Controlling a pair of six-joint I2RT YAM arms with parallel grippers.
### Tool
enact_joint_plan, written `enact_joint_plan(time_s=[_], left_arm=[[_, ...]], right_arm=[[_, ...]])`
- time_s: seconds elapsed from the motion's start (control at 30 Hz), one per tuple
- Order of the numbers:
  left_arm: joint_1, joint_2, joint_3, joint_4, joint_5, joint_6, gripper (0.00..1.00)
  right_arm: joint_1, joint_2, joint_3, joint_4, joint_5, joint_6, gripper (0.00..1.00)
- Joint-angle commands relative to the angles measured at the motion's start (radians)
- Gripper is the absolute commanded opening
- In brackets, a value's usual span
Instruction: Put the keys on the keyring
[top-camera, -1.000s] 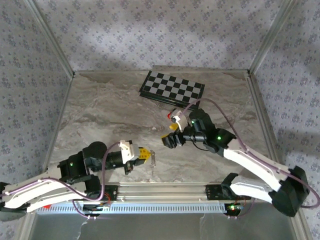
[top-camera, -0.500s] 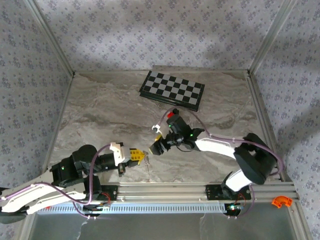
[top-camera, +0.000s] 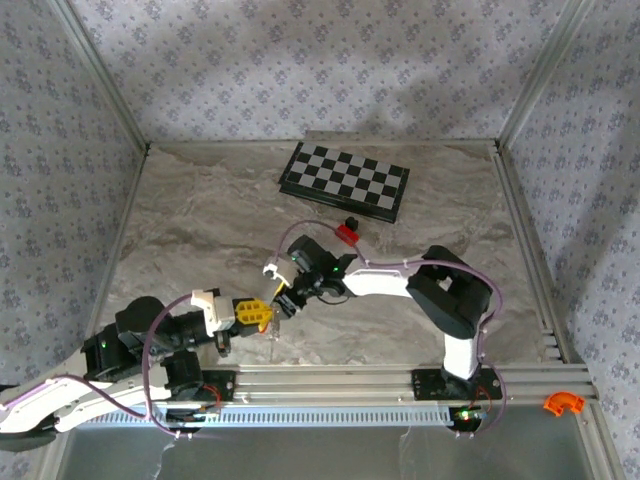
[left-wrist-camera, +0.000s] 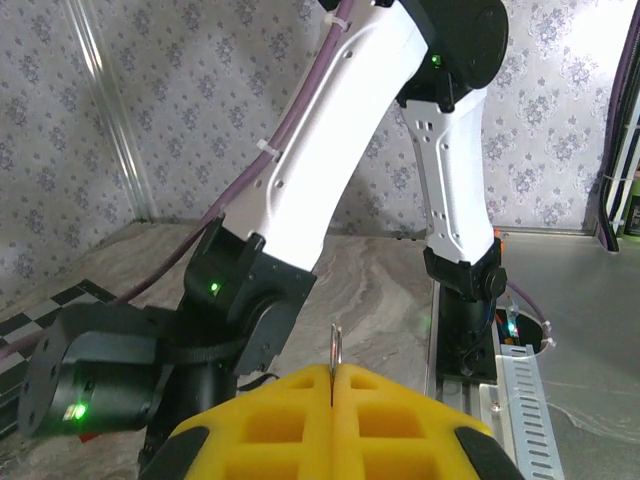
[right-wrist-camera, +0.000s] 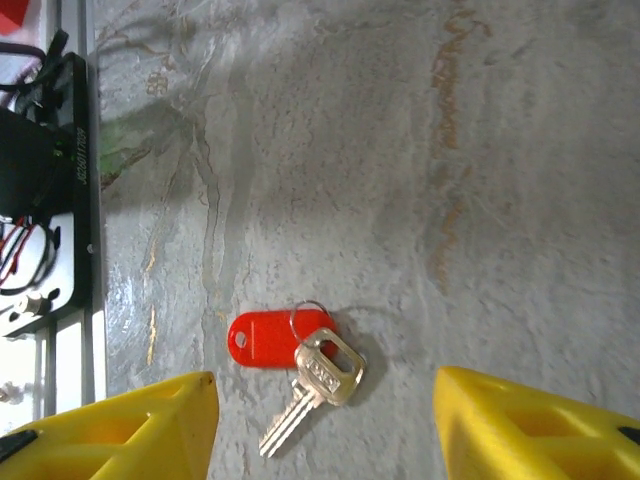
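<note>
A silver key lies flat on the marble table, joined by a small wire ring to a red plastic tag. My right gripper hovers over it, open, one yellow finger on each side and neither touching it. In the top view the right gripper sits close to the left gripper, near the front middle of the table. My left gripper is shut on the keyring, a thin silvery loop that sticks up edge-on from between its yellow pads.
A folded chessboard lies at the back of the table. A red block with a black piece sits in front of it. The metal rail runs along the near edge. An orange clip lies at the front right.
The right arm has swung left across the table to beside the left gripper, and its jaws have narrowed. The left gripper has drawn back toward the front left, still shut.
</note>
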Motion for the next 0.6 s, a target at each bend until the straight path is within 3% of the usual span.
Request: enact_joint_plan(time_s=[0.0, 0.57], left_arm=[[-0.003, -0.019, 0.039, 0.021, 0.003, 0.001, 0.0], [-0.005, -0.075, 0.016, 0.041, 0.002, 0.003, 0.0]], right_arm=[[0.029, 0.031, 0.053, -0.082, 0.05, -0.039, 0.54], [0.128, 0.12, 0.229, -0.269, 0.271, -0.108, 0.45]])
